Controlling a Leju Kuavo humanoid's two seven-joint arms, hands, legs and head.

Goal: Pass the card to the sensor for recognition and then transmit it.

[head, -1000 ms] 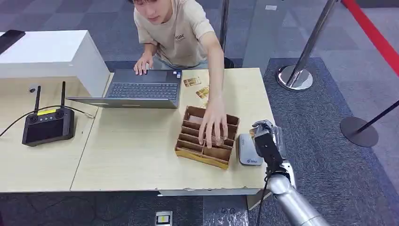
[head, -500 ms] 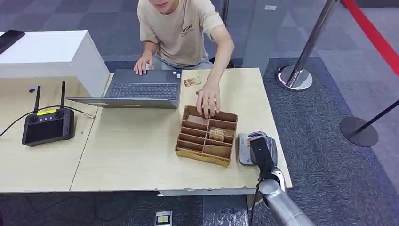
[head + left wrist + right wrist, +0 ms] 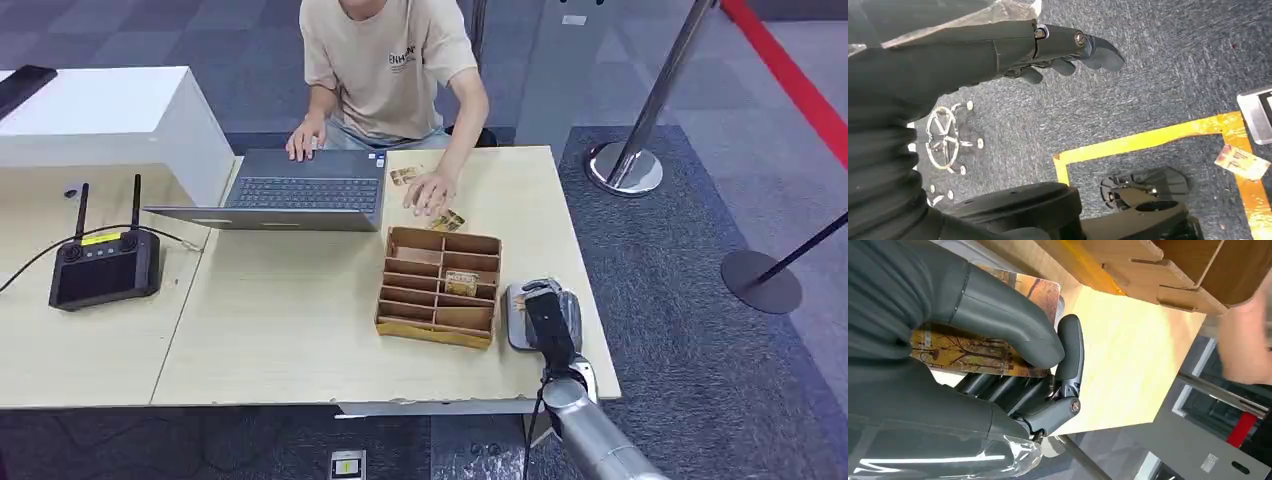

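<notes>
While my right hand (image 3: 998, 355) pinches the card (image 3: 973, 352) between thumb and fingers (image 3: 1070, 347), it holds it directly over the grey sensor (image 3: 520, 318) on the counter (image 3: 290, 320), beside the wooden organizer (image 3: 437, 287). My left hand (image 3: 1063, 47) hangs above the floor, fingers loosely curled, holding nothing.

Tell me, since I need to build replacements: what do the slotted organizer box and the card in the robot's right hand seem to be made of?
The organizer box looks like thin plywood or fibreboard, matte brown, with tab-and-slot joints. The card held by the right hand seems glossy printed plastic or coated paper; which one is unclear.
</notes>
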